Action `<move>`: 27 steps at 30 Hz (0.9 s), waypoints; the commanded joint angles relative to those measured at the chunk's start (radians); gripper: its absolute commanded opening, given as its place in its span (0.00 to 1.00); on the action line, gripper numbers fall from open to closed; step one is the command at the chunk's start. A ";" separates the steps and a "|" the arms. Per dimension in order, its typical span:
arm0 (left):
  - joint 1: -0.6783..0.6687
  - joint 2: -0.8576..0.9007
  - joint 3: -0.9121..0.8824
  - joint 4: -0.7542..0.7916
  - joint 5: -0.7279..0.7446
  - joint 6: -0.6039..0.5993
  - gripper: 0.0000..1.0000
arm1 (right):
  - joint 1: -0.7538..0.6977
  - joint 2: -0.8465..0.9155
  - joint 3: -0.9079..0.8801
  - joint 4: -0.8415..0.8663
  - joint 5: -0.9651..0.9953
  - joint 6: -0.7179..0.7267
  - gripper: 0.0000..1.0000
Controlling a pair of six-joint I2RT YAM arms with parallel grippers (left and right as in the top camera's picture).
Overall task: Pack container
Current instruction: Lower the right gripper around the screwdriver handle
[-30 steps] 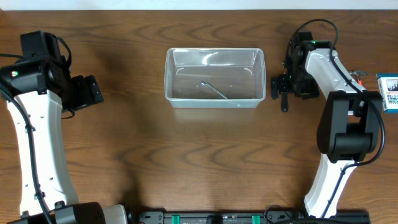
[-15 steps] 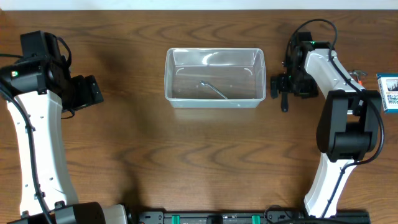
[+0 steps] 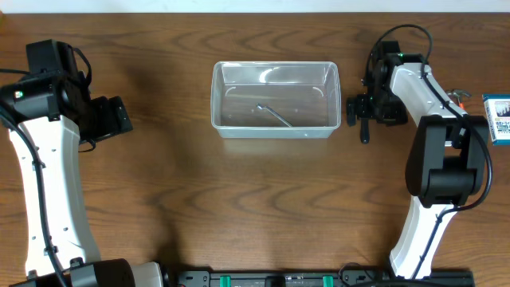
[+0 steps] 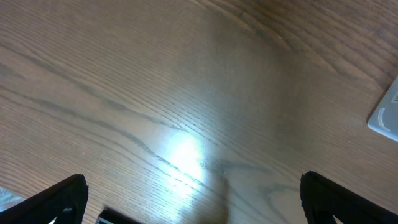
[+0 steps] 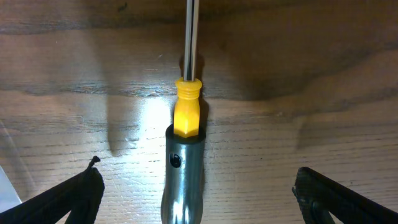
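Observation:
The clear plastic container [image 3: 276, 70] stands at the back middle of the table, with a small metal tool [image 3: 273, 116] lying inside it. My right gripper [image 3: 362, 109] hovers just right of the container, open. In the right wrist view a screwdriver [image 5: 185, 168] with a black handle, yellow collar and steel shaft lies on the wood between the wide-apart fingers of the right gripper [image 5: 196, 198], touching neither. My left gripper [image 3: 119, 118] sits far left, open over bare wood; the left wrist view shows the left gripper [image 4: 196, 199] empty and a corner of the container [image 4: 388, 115].
A small blue-and-white box [image 3: 500, 118] lies at the table's right edge, behind the right arm. The table's back edge runs just behind the container. Wood surface stretches between the container and the arm bases at the front.

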 commanded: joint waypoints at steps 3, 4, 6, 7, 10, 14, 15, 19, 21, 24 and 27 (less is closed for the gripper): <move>0.004 -0.010 0.022 -0.004 -0.002 -0.006 0.98 | 0.008 0.018 -0.013 -0.007 -0.004 0.014 0.99; 0.004 -0.010 0.022 -0.004 -0.002 -0.005 0.98 | 0.008 0.018 -0.013 -0.009 -0.004 0.015 0.99; 0.004 -0.010 0.022 -0.007 -0.002 -0.005 0.98 | 0.006 0.018 -0.013 -0.016 -0.004 0.026 0.99; 0.004 -0.010 0.022 -0.008 -0.002 -0.005 0.98 | 0.006 0.018 -0.013 -0.020 -0.004 0.032 0.99; 0.004 -0.010 0.022 -0.012 -0.002 -0.005 0.98 | 0.006 0.018 -0.013 -0.031 -0.005 0.032 0.99; 0.004 -0.010 0.022 -0.015 -0.002 -0.005 0.98 | 0.006 0.018 -0.013 -0.035 -0.005 0.032 0.99; 0.004 -0.010 0.022 -0.015 -0.002 -0.005 0.98 | 0.006 0.018 -0.013 -0.037 -0.005 0.032 0.99; 0.004 -0.010 0.022 -0.016 -0.002 -0.005 0.98 | 0.006 0.018 -0.013 -0.040 -0.005 0.032 0.99; 0.004 -0.010 0.022 -0.018 -0.002 -0.005 0.98 | 0.006 0.018 -0.013 -0.042 -0.004 0.032 0.99; 0.004 -0.010 0.022 -0.018 -0.002 -0.005 0.98 | 0.006 0.023 -0.013 -0.041 -0.004 0.032 0.99; 0.004 -0.010 0.022 -0.018 -0.002 -0.005 0.98 | 0.003 0.041 -0.013 -0.042 -0.004 0.032 0.99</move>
